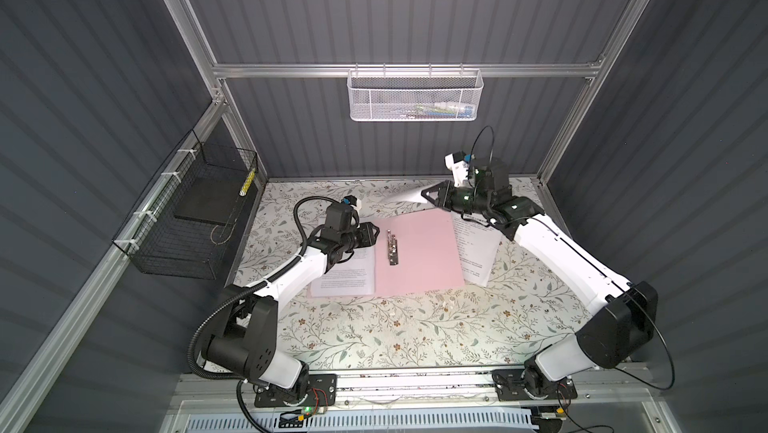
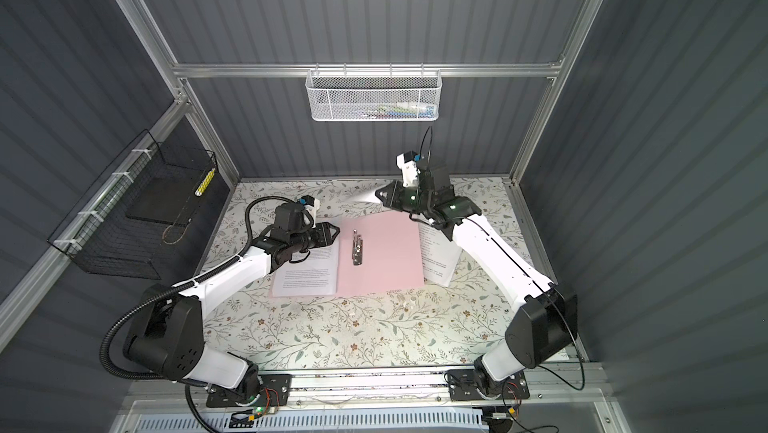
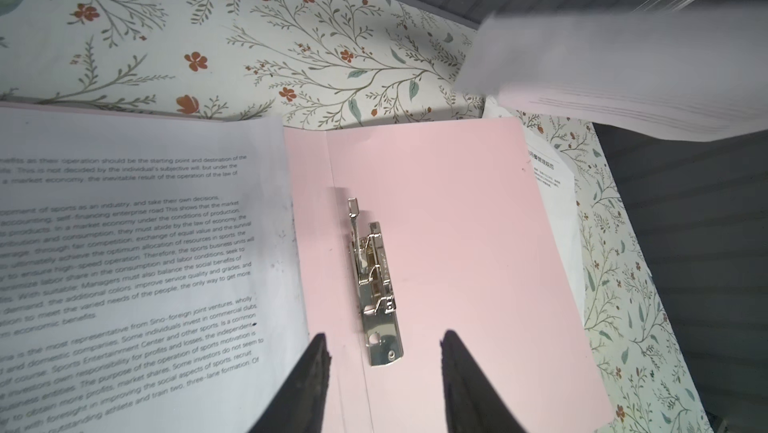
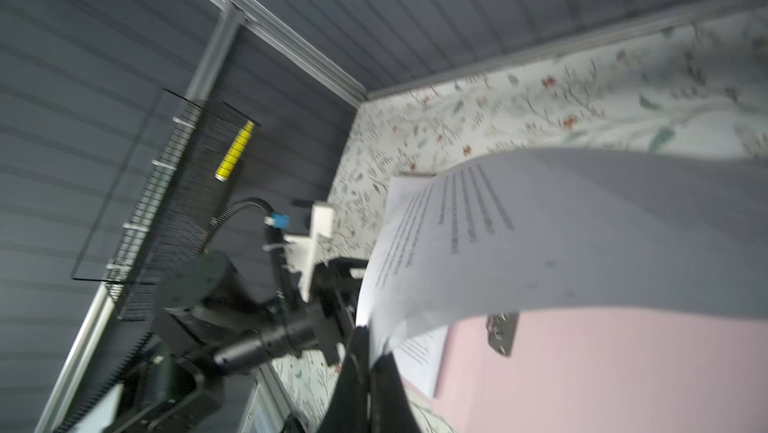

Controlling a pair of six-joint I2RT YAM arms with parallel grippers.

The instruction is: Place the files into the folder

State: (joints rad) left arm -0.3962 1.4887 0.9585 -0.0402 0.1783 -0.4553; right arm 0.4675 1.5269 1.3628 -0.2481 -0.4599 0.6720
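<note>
On the left, we are stretching our left gripper (image 1: 376, 232) low and forward, jaws spread and empty, over the open pink folder (image 1: 419, 252), whose left flap is bearing a printed sheet (image 1: 345, 279). On the right, our right gripper (image 1: 424, 193), arm raised, is pinching a lifted sheet (image 1: 403, 197) above the folder's far edge, while a third sheet (image 1: 478, 252) is lying against its right edge.
</note>
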